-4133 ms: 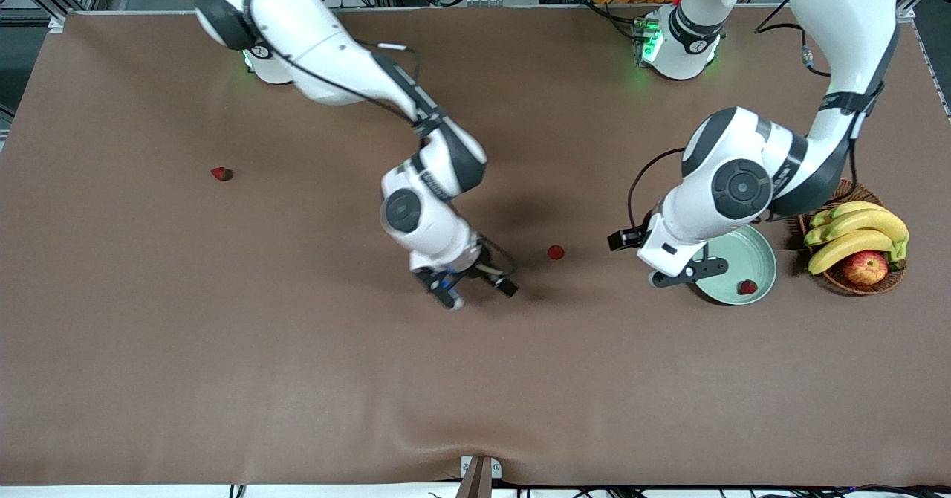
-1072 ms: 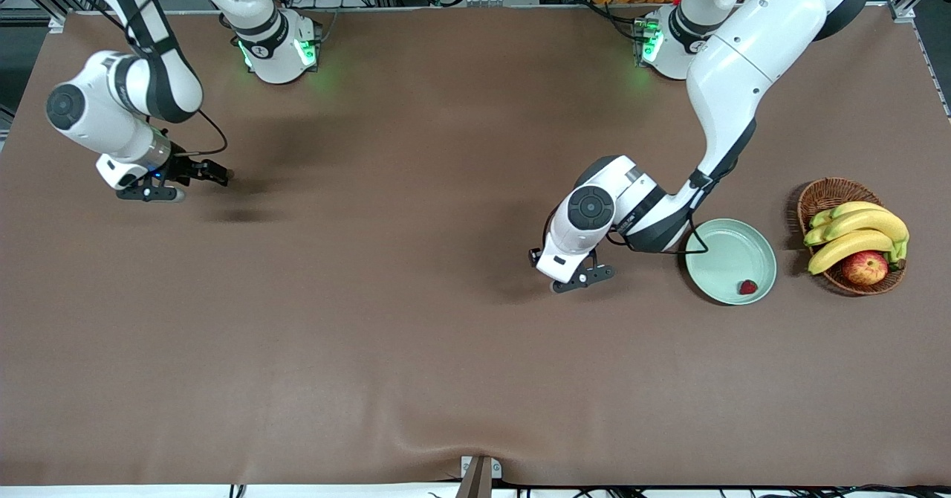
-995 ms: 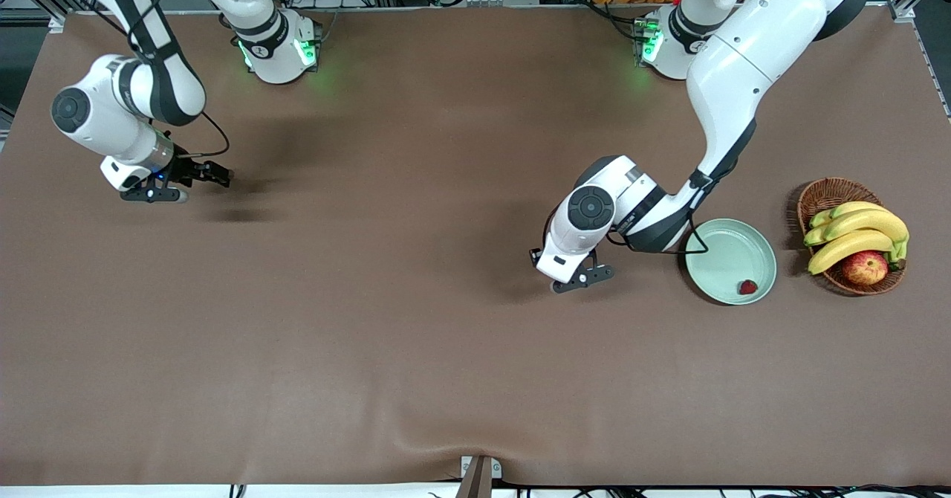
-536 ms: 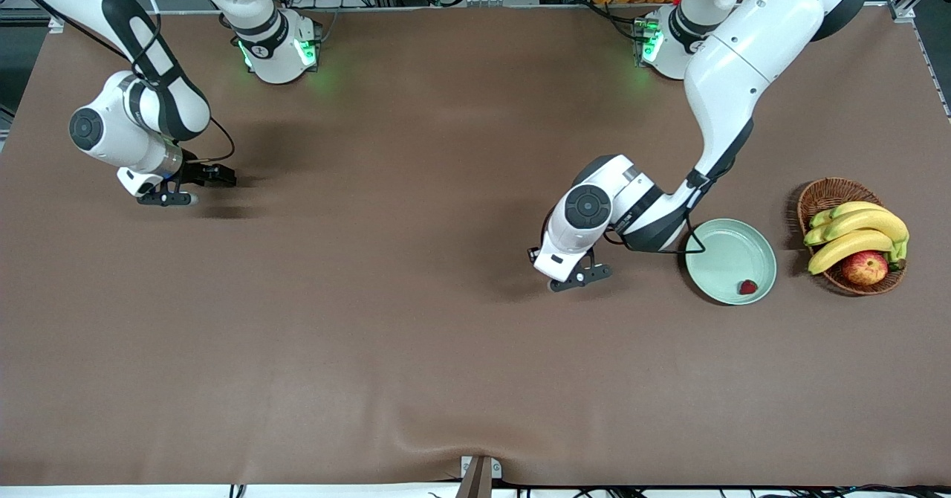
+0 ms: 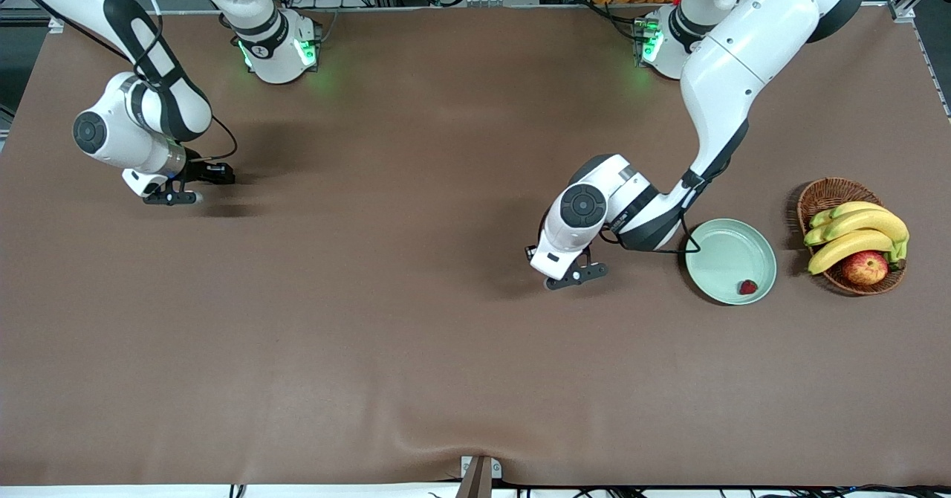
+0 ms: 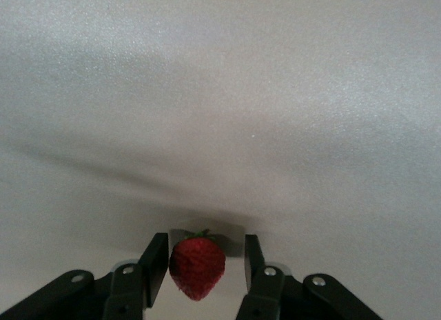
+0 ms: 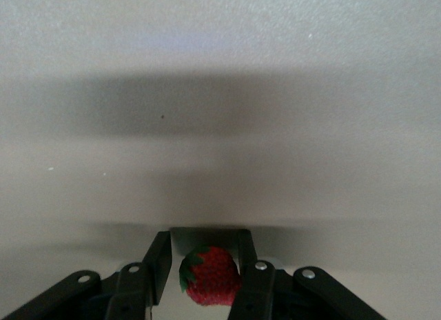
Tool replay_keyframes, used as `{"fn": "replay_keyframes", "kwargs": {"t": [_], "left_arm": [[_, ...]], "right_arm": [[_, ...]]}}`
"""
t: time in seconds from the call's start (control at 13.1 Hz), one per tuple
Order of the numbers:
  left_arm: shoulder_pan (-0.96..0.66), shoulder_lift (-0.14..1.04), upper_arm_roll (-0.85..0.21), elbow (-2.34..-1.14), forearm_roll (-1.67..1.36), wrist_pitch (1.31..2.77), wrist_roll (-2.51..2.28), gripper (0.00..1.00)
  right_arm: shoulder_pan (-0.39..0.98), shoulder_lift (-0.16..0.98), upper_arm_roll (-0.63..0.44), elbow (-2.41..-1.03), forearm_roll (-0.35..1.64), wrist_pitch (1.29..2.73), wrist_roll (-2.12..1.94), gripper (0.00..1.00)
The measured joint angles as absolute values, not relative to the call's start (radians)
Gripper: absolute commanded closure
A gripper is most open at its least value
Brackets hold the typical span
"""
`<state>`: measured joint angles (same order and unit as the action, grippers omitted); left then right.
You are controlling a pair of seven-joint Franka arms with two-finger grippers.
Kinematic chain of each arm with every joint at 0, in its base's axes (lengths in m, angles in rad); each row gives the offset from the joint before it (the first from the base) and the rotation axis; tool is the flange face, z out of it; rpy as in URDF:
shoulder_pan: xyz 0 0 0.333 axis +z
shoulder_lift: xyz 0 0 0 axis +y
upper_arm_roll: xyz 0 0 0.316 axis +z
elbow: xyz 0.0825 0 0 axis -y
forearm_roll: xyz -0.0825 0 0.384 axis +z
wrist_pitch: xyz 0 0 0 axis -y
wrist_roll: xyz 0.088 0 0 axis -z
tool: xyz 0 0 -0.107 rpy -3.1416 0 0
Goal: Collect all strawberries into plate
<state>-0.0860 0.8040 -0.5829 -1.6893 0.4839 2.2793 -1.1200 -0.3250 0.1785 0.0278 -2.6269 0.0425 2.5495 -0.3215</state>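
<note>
Between the left gripper's (image 6: 201,268) closing fingers is a strawberry (image 6: 197,267), low over the table (image 5: 416,334) near the plate (image 5: 724,249). A second strawberry (image 7: 210,276) is between the right gripper's closing fingers at the right arm's end. A third strawberry (image 5: 747,287) is seen lying in the plate, beside the fruit basket (image 5: 828,195).

Bright even light from above on the brown counter (image 5: 416,349), soft dark shadows under both arms, green glow at the arm bases, front view sharp, wrist views pale and washed out, a bit grainy, wide grey shadow bands
</note>
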Motion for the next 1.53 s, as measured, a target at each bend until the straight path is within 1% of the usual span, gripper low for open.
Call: {"fn": "replay_keyframes", "kwargs": {"t": [0.08, 0.15, 0.23, 0.31, 0.46, 0.61, 0.84, 1.15, 1.38, 1.53], "left_arm": [[-0.086, 0.806, -0.583, -1.689, 0.484, 2.279, -1.120, 0.97], [-0.086, 0.807, -0.583, -1.689, 0.484, 2.278, -1.120, 1.00], [-0.086, 0.807, -0.583, -1.689, 0.484, 2.277, -1.120, 1.00], [-0.085, 0.807, -0.583, -1.688, 0.484, 2.277, -1.120, 1.00], [-0.073, 0.806, -0.581, -1.681, 0.485, 2.271, -1.120, 1.00], [-0.028, 0.790, -0.580, -1.667, 0.491, 2.264, -1.111, 1.00], [0.067, 0.727, -0.583, -1.655, 0.491, 2.203, -1.009, 1.00], [0.184, 0.652, -0.588, -1.654, 0.491, 2.096, -0.847, 1.00], [0.250, 0.648, -0.588, -1.669, 0.491, 2.052, -0.757, 1.00], [0.295, 0.650, -0.586, -1.698, 0.491, 2.049, -0.708, 1.00]], "right_arm": [[-0.325, 0.178, 0.028, -2.627, 0.043, 2.540, -0.324, 0.59], [-0.325, 0.178, 0.028, -2.627, 0.042, 2.535, -0.326, 0.76], [-0.326, 0.177, 0.027, -2.626, 0.042, 2.532, -0.326, 0.91], [-0.326, 0.177, 0.027, -2.626, 0.042, 2.530, -0.327, 1.00], [-0.326, 0.177, 0.027, -2.625, 0.041, 2.527, -0.328, 1.00], [-0.325, 0.177, 0.031, -2.613, 0.041, 2.506, -0.330, 1.00], [-0.309, 0.177, 0.043, -2.515, 0.041, 2.396, -0.330, 1.00], [-0.229, 0.191, 0.047, -2.294, 0.108, 2.232, -0.280, 1.00], [-0.132, 0.269, 0.051, -2.066, 0.164, 2.110, -0.151, 1.00], [-0.067, 0.337, 0.053, -1.930, 0.201, 2.083, -0.040, 1.00]]}}
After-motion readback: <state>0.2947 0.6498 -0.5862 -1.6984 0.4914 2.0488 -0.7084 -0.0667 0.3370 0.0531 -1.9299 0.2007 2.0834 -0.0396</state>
